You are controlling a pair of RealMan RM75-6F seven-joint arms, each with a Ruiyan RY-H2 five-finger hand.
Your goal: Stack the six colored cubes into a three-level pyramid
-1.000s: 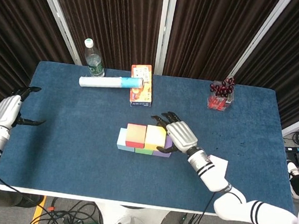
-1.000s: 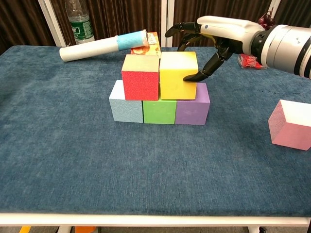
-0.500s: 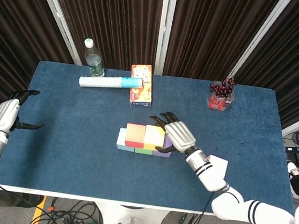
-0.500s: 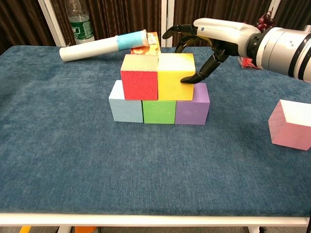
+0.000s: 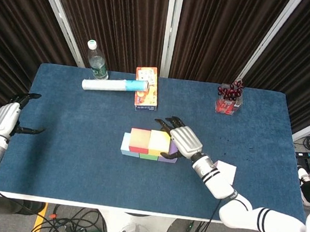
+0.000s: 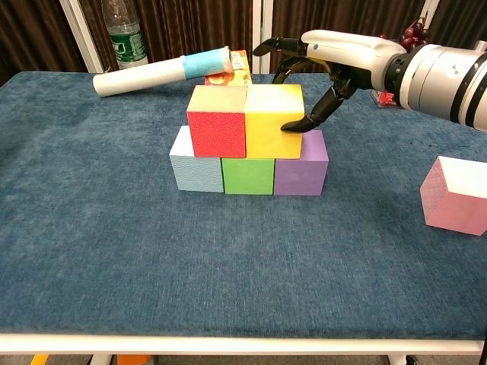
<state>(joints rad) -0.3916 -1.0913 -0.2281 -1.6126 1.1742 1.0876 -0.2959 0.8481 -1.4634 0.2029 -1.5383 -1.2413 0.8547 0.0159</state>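
Observation:
Light blue [image 6: 195,169], green [image 6: 248,175] and purple [image 6: 300,169] cubes form a row mid-table. On top of them sit a red cube [image 6: 217,129] and a yellow cube [image 6: 272,125], side by side and touching. My right hand [image 6: 335,61] hovers at the yellow cube's right rear, fingers spread behind it, thumb tip at its front face. From the head view the right hand [image 5: 181,137] is just right of the stack. A pink cube [image 6: 456,195] lies alone to the right. My left hand [image 5: 6,118] hangs empty at the table's left edge, fingers apart.
Along the back stand a water bottle [image 5: 97,60], a lying paper roll [image 5: 113,85], an orange box [image 5: 146,87] and a clear cup of red berries [image 5: 228,99]. The blue table [image 5: 72,157] ends close behind my left hand.
The yellow cube slid left until it met the red cube, closing the gap, with the right thumb following it. The left hand drew back slightly.

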